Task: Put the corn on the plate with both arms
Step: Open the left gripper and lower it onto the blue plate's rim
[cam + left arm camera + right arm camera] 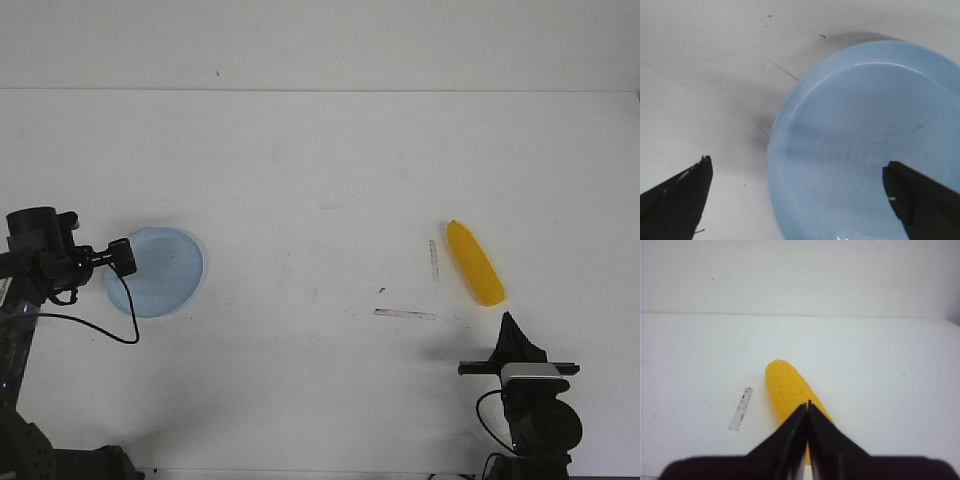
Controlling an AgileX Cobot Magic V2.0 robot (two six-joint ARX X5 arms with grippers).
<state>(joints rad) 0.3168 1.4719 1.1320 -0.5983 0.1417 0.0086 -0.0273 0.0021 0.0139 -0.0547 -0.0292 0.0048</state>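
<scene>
One corn cob [475, 262] only, lying flat on the white table [320, 180] on the right side, well apart from the plate [160, 270] at the left edge; long axis angled, narrower rounded end pointing away from the robot, blunt cut end nearest the right gripper [511, 322]; two thin grey strips [405, 314] just beside it, not touching.

Handling, as judgement: likely light, hollow moulded plastic; stiff, not crushable by a light pinch; surface smooth with faint kernel texture, so probably slippery; round section prone to rolling if nudged from one side; best taken across the thick middle, jaws square to the long axis, not at the tapered tip where the pads would slide off.

Appearance: bright uniform yellow, tapered, toy-like, no husk.

Right gripper: fingers [799, 440] pressed together tip to tip in the right wrist view, nothing between them, tips just short of the cob's near end; must be spread before any grasp.

Left gripper [800, 172]: jaws spread wide, nothing held, poised over the near rim of the pale blue plate; plate shallow, round, bare of contents.

Corn not yet lifted; transfer across the table not yet begun.
</scene>
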